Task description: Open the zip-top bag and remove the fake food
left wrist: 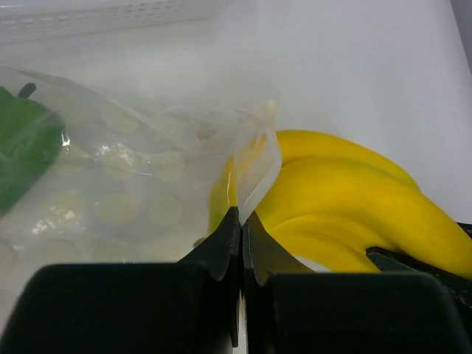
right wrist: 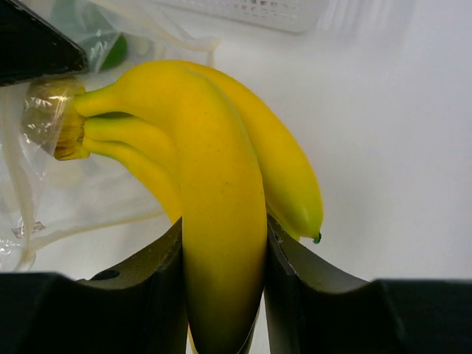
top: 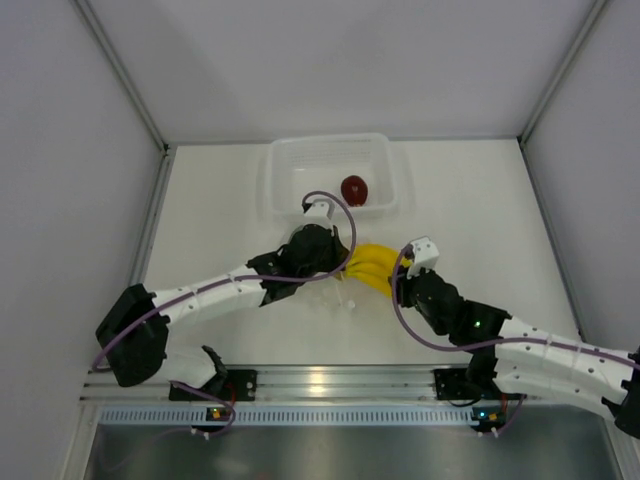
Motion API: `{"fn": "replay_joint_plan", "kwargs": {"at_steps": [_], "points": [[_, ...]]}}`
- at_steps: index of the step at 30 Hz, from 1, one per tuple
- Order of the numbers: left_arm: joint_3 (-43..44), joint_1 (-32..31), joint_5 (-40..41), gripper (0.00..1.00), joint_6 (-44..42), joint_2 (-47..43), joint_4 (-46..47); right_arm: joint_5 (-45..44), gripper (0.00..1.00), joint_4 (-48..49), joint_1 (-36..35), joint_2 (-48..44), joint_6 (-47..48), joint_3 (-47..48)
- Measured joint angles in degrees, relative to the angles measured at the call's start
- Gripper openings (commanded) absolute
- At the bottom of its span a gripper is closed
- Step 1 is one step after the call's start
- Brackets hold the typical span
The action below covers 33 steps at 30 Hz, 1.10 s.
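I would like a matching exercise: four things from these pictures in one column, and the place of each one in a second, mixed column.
1 banana bunch
2 dark red fruit
3 green pepper
4 zip-top bag

a in the tray
b edge pinched by left pincer
c inside the bag
d gripped by right pincer

Pairs: 1-d, 2-a, 3-c, 4-b
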<state>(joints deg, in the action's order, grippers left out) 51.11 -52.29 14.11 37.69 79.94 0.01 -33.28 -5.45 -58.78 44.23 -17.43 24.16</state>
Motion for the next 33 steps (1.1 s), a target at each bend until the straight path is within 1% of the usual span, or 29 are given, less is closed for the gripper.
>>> {"fn": "replay_joint_plan", "kwargs": {"at_steps": [4, 12, 17, 21, 24, 26, 27, 29, 31, 33], "points": [[-2.32, 0.00, 3.06, 0.00, 2.16, -2.58, 0.00, -1.57, 0.00, -6.36, -0.11, -1.70, -1.33, 1.95], [-4.61, 0.00, 6.16, 0.00, 5.33, -5.27, 0.02, -3.15, 0.00, -17.25, -0.26, -10.80, -2.73, 5.22], [-6.91, 0.00, 7.63, 0.00, 7.41, -6.93, -0.07, -3.52, 0.00, -20.35, -0.31, -15.58, -2.27, 9.53], [-7.76, 0.02, 7.30, 0.00, 8.22, -7.89, -0.11, -6.38, 0.00, -20.50, -0.31, -15.54, -0.22, 14.12], [-8.48, 0.02, 5.64, 0.00, 8.50, -9.51, -0.09, -9.03, 0.00, -19.12, -0.02, -10.62, 3.10, 18.56], [-9.22, 0.02, 4.59, 0.00, 8.72, -11.15, -0.07, -8.55, 0.00, -17.35, 1.22, -5.22, 5.84, 21.90], [-9.77, 0.02, 4.15, 0.00, 8.90, -12.22, -0.04, -6.03, 0.00, -16.17, 2.62, -2.58, 7.21, 23.39], [-10.73, 0.02, 3.72, 0.00, 9.11, -13.94, -0.11, 1.44, 0.00, -13.51, 7.96, 3.63, 8.90, 26.99], [-11.15, 0.02, 3.10, 0.00, 9.14, -15.10, -0.15, 9.18, 0.00, -9.42, 15.65, 11.02, 10.51, 30.53], [-11.15, 0.02, 1.55, 0.00, 9.11, -15.47, -0.02, 13.35, 0.00, -5.51, 21.70, 18.23, 12.83, 33.90]]}}
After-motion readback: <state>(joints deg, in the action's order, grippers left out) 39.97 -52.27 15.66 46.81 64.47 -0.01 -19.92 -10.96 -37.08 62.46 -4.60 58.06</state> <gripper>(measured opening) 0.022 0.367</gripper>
